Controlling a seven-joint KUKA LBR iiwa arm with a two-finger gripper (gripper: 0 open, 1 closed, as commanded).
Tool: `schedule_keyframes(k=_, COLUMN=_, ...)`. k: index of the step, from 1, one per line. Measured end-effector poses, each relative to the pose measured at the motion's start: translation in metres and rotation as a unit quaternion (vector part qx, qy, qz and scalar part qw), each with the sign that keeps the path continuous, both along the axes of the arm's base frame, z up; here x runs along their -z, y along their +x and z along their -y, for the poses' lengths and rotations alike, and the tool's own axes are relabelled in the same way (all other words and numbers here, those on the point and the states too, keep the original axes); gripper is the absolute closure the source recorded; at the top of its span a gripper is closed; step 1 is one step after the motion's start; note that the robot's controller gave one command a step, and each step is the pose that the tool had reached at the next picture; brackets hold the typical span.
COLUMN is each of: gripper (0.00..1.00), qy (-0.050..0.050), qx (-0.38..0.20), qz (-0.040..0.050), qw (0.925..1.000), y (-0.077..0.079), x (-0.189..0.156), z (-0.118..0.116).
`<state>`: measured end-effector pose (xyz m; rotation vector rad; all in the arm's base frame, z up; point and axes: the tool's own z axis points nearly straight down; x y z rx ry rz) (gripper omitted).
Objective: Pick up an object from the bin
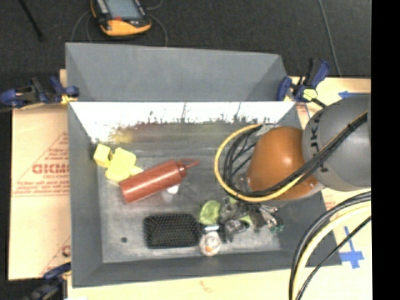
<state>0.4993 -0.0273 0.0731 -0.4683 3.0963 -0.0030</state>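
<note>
Reaching into the grey bin (84, 199) from the right with the arm (340, 149), wrist under a rounded orange cover (281, 161), ringed by black and yellow cables (220, 167). Low over the front right part of the bin floor, the gripper (236, 222), dark and half lost among the cables. Cannot tell whether open or closed, or whether gripping anything. Just to its left, a small green lumpy thing (210, 212), the nearest piece to it, touching or just short of touching; cannot tell which. Just in front of that, toward the near wall, a small round whitish thing (210, 245) with a touch of orange. Left of both, a black oblong brush head (170, 230), bristles up, flat on the floor close to the front wall. Further back, about the middle of the bin, a red squeeze bottle (153, 180) on its side, nozzle pointing right and a little toward the back wall, well apart from the gripper. At the bottle's base, on the left, a pale yellow lump (114, 161), touching or just beside it. Below the bottle's neck, a small white patch (172, 191), too small to make out
</note>
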Motion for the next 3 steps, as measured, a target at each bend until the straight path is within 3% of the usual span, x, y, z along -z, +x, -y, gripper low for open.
schedule_keyframes(k=1, gripper=1.00, qy=0.000, qx=0.006, qz=-0.0057, qw=1.0000, y=-0.001, x=-0.040, z=0.004)
schedule_keyframes(k=2, gripper=1.00, qy=0.000, qx=0.027, qz=-0.0050, qw=0.9996, y=0.006, x=-0.109, z=0.001)
schedule_keyframes(k=3, gripper=1.00, qy=0.000, qx=-0.010, qz=-0.0045, qw=0.9999, y=-0.010, x=-0.147, z=0.023)
